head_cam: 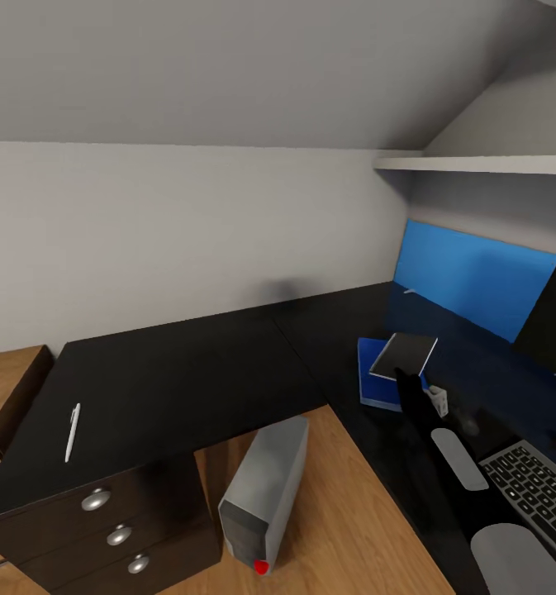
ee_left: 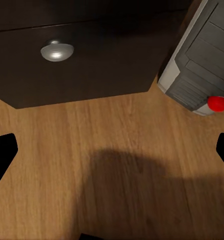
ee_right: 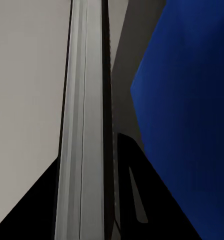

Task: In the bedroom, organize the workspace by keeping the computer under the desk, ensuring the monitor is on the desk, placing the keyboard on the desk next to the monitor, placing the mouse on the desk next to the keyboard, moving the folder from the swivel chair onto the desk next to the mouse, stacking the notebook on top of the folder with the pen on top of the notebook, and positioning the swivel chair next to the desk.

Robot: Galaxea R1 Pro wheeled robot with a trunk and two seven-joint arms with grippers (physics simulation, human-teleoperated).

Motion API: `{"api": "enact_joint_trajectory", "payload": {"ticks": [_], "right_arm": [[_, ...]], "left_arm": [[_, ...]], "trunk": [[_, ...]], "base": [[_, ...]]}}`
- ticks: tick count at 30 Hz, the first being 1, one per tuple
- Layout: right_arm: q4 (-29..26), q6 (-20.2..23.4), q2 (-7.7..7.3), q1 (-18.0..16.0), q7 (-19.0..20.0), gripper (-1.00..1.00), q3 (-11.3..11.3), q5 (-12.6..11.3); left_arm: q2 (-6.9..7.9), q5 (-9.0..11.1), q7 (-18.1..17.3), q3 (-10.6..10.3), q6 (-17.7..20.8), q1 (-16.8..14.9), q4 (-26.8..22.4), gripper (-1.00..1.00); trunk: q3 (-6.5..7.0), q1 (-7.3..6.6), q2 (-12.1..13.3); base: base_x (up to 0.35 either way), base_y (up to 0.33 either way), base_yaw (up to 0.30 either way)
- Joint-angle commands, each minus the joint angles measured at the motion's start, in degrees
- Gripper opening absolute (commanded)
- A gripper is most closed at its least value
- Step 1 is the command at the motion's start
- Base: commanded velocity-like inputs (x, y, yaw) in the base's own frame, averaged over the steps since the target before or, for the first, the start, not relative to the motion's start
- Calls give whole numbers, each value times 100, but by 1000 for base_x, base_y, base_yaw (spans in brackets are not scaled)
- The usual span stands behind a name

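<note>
The black L-shaped desk (head_cam: 187, 364) fills the corner, its blue back panel at the right. The thin white pen (head_cam: 72, 431) lies alone on the left wing, near the front edge above the drawers. On the right wing the blue folder (head_cam: 373, 378) lies flat, and the dark grey notebook (head_cam: 404, 356) is held in my right gripper just above it, overhanging its far corner. The silver-grey keyboard (head_cam: 532, 491) lies nearer, by the right edge. The monitor (head_cam: 554, 318) shows as a dark slab at the right edge. The silver-grey computer (head_cam: 265, 492) stands on the floor just in front of the desk's inner corner, upright.
</note>
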Motion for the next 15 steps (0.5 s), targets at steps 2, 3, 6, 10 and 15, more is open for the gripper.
{"api": "enact_joint_trajectory", "payload": {"ticks": [2,3,6,10,15], "right_arm": [[1,23,0,-2,24,-100,-6,-63],[1,22,0,-2,24,-100,-6,-61],[1,22,0,-2,22,-100,-6,-60],[1,25,0,-2,22,-100,-6,-56],[1,28,0,-2,19,100,-3,-55]], "left_arm": [[-3,34,8,4,19,2,-11,100],[-3,34,8,4,19,2,-11,100],[-3,34,8,3,18,2,-11,100],[-3,34,8,3,17,2,-11,100],[-3,34,8,3,17,2,-11,100]], "trunk": [[-4,0,-2],[-4,0,-2],[-4,0,-2],[-4,0,-2],[-4,0,-2]], "base": [[0,-6,0],[0,-4,0],[0,-2,0],[0,0,0],[0,0,0]]}}
